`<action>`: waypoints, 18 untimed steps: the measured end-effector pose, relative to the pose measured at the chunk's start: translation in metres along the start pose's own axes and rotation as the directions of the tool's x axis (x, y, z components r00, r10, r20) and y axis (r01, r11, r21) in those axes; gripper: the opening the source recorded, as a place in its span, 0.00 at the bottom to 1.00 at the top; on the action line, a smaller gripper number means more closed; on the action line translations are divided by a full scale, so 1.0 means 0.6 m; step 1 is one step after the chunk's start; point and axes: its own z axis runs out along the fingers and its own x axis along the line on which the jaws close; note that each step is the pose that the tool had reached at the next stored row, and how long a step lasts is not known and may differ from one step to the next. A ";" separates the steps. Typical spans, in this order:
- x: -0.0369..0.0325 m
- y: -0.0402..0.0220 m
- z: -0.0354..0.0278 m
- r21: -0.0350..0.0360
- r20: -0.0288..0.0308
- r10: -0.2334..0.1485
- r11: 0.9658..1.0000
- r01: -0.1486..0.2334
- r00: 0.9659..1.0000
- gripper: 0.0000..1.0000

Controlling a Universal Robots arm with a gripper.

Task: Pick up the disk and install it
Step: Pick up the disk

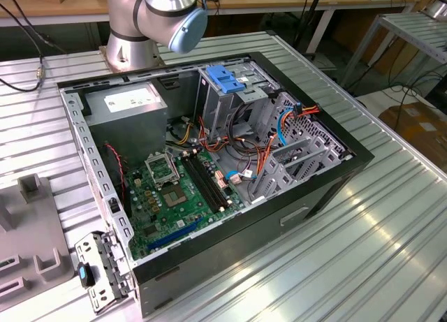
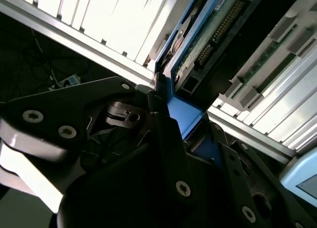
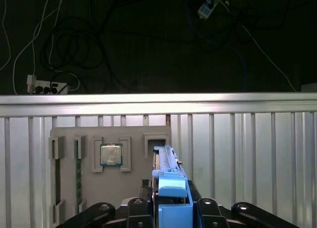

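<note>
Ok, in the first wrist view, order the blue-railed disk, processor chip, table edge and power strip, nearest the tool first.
1. Blue-railed silver hard disk, gripped in the tool.
2. Square silver processor chip, seated in the grey tray.
3. Aluminium table edge, beyond the tray.
4. White power strip, past that edge.

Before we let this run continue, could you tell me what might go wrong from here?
The jaws grip the disk by one narrow blue end, so it could pivot or slip. Its bare circuit board is exposed and could scrape the grey tray. Loose cables near the drive cage might snag.
</note>
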 end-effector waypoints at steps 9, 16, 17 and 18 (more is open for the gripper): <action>-0.001 0.000 -0.019 -0.001 0.000 0.000 1.000 0.000 1.000 0.37; -0.001 0.000 -0.034 -0.002 0.000 0.000 1.000 0.000 1.000 0.37; -0.002 0.000 -0.038 -0.002 0.000 0.000 1.000 0.000 1.000 0.37; -0.002 0.000 -0.041 -0.002 0.000 0.000 1.000 0.000 1.000 0.37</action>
